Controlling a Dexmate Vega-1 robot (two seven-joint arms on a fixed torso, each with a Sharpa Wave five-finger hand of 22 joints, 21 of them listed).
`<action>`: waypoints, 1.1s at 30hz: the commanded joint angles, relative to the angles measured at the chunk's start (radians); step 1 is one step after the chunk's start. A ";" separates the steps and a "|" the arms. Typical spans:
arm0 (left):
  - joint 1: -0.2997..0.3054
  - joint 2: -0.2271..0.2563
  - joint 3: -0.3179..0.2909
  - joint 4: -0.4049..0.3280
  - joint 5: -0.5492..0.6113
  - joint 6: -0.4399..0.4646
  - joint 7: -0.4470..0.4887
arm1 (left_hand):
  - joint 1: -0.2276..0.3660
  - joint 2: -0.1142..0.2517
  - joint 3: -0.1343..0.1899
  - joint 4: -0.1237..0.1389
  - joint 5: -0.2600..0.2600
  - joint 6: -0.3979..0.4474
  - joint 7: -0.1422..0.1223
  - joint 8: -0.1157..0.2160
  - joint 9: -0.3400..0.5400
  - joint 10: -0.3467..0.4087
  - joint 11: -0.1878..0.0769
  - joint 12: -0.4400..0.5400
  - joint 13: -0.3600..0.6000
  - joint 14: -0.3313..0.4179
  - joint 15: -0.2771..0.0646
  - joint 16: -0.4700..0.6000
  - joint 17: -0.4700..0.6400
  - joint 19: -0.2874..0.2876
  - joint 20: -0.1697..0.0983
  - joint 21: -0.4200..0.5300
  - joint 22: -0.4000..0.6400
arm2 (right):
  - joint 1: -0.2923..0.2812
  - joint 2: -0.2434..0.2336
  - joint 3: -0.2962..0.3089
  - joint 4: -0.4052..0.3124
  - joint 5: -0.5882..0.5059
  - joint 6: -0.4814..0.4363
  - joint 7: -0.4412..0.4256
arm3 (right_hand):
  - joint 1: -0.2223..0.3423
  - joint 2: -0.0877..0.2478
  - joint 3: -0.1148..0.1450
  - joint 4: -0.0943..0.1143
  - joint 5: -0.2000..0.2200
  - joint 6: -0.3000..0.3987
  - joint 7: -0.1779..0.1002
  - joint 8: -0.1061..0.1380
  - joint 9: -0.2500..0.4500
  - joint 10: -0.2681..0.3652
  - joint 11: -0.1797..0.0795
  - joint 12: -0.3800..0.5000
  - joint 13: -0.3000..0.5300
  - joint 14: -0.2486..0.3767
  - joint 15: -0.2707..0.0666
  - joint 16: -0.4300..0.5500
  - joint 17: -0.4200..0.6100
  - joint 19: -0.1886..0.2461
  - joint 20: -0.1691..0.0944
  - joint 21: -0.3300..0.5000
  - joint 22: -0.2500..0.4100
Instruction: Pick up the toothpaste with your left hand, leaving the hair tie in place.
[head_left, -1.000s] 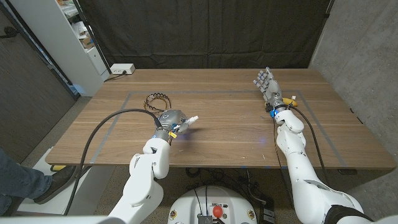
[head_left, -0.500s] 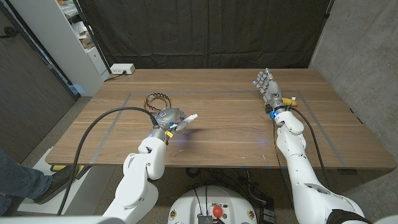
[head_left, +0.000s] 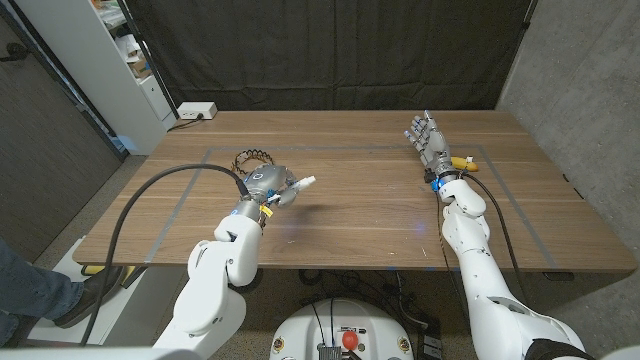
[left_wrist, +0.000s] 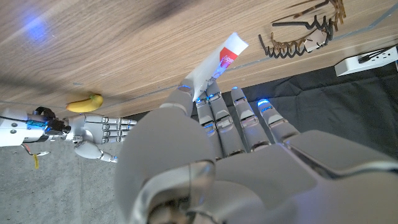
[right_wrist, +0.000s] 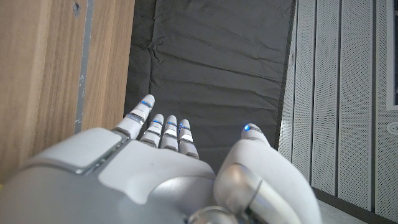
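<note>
- over the table's left side, left hand (head_left: 268, 187) pinches the toothpaste (head_left: 300, 184), lifted clear so the hair tie (head_left: 250, 159) stays put
- right hand (head_left: 428, 139) idle, fingers apart, holding nothing

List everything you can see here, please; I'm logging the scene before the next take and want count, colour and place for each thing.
toothpaste: one, white tube with red print, held in the left hand, off the table
hair tie: one, dark brown and scalloped, on the table just beyond the left hand, untouched
banana: one, yellow, on the table beside the right hand
power strip: one, white, on the table at its far left corner
shelf unit: one, white, far left
table: one, brown wood with a taped rectangle
person's leg: one, blue jeans, bottom left corner
left hand: one, grey, grips the toothpaste
right hand: one, grey, fingers apart, holds nothing
</note>
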 joint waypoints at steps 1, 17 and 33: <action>-0.005 0.003 -0.028 -0.031 0.001 -0.042 -0.021 | 0.013 -0.001 -0.004 0.002 0.003 0.002 0.003 -0.004 0.002 0.006 0.006 -0.001 0.004 0.007 -0.001 -0.004 0.001 0.010 0.000 0.000 0.003 | -0.002 0.002 -0.005 -0.003 0.000 0.003 -0.004 | 0.003 0.003 0.003 -0.002 0.007 0.006 -0.001 0.007 0.004 0.010 -0.002 0.004 0.003 0.004 0.002 0.006 0.003 0.003 0.006 -0.001 0.005; 0.017 -0.016 -0.048 -0.068 0.024 -0.070 0.000 | 0.020 0.001 -0.006 0.000 0.004 -0.002 0.005 -0.009 0.003 0.004 0.007 -0.006 0.008 0.007 0.002 -0.007 0.001 0.012 0.003 -0.001 0.003 | 0.000 -0.002 -0.004 -0.007 0.006 0.003 -0.003 | 0.003 0.005 0.002 -0.004 0.007 0.006 -0.001 0.007 0.004 0.012 -0.001 0.004 0.003 0.005 0.002 0.006 0.003 0.003 0.006 -0.001 0.005; 0.012 -0.039 -0.062 -0.072 0.033 -0.087 -0.001 | 0.023 0.001 -0.010 0.001 0.004 0.001 0.006 -0.010 0.003 0.007 0.007 -0.008 0.011 0.009 0.004 -0.007 0.001 0.014 0.005 -0.002 0.003 | 0.012 -0.004 -0.003 0.010 0.000 0.002 -0.006 | 0.003 0.006 0.001 -0.005 0.007 0.006 -0.001 0.006 0.004 0.013 0.000 0.004 0.003 0.006 0.002 0.006 0.003 0.003 0.007 -0.001 0.005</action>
